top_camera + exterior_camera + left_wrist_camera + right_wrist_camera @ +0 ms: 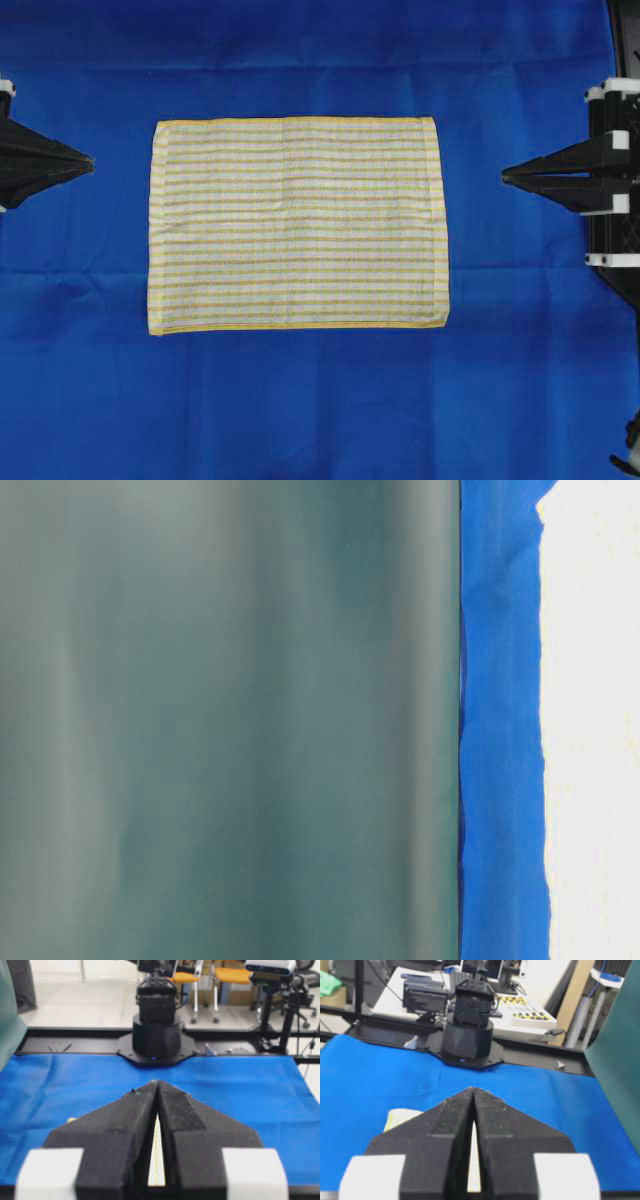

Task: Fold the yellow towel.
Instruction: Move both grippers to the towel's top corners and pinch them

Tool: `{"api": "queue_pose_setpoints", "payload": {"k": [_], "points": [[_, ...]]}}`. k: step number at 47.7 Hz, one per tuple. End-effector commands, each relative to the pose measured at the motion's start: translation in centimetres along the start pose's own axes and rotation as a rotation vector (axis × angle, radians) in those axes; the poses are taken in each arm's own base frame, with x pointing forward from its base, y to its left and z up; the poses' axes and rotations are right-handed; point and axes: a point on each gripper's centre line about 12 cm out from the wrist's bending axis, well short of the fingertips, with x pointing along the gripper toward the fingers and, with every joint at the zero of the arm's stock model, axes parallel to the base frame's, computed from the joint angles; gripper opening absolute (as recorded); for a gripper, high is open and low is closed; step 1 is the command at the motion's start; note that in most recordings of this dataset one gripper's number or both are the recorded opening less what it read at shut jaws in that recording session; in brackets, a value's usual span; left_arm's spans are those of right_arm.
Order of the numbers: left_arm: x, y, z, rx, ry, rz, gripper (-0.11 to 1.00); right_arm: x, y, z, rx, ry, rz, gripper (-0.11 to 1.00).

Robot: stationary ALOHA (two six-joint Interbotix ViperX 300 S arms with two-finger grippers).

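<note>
Between the left tool (88,160) and right tool (506,177), both pressed together and empty, the yellow towel (298,224) lies flat and unfolded; folding has not begun, so next either must spread and reach an edge.

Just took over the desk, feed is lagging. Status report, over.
Left pincer shut, empty. Right pincer shut, empty. Yellow towel flat, unfolded on blue cloth, between both arms. Nothing on it.

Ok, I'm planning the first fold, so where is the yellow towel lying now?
In the overhead view the yellow towel lies flat, mid-frame on the blue cloth, between both arms and touching neither.
</note>
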Motion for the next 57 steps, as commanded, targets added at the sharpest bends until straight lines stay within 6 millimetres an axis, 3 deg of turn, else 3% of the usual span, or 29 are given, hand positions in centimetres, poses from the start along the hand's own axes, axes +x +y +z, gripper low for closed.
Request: {"api": "queue_pose_setpoints", "payload": {"k": [1, 16, 29, 34, 37, 43, 46, 49, 57], "points": [[0.5, 0.2, 1.0, -0.015, -0.018, 0.014, 0.00, 0.4, -0.2, 0.9, 0.004, -0.018, -0.010, 0.00], [1.8, 2.2, -1.5, 0.036, 0.089, 0.104, 0.00, 1.1, -3.1, -1.7, 0.078, 0.148, -0.156, 0.00], [3.4, 5.9, -6.3, 0.004, 0.282, 0.248, 0.01, 1.8, -7.2, -5.8, 0.182, 0.321, -0.355, 0.00], [3.7, 7.0, -8.0, -0.011, 0.331, 0.291, 0.14, 2.3, -8.6, -7.5, 0.216, 0.388, -0.411, 0.02], [3.8, 7.8, -9.3, -0.024, 0.365, 0.319, 0.32, 2.6, -9.1, -8.6, 0.233, 0.432, -0.432, 0.15], [3.9, 9.1, -11.8, -0.040, 0.425, 0.364, 0.71, 3.4, -10.4, -11.0, 0.266, 0.516, -0.479, 0.54], [3.8, 9.8, -13.3, -0.049, 0.461, 0.389, 0.85, 3.7, -11.2, -12.4, 0.281, 0.554, -0.507, 0.73], [3.7, 10.4, -14.6, -0.056, 0.491, 0.408, 0.83, 3.7, -11.9, -13.8, 0.291, 0.585, -0.534, 0.78], [3.6, 11.4, -17.4, -0.074, 0.553, 0.441, 0.77, 3.9, -13.4, -17.2, 0.321, 0.646, -0.600, 0.69]]}}
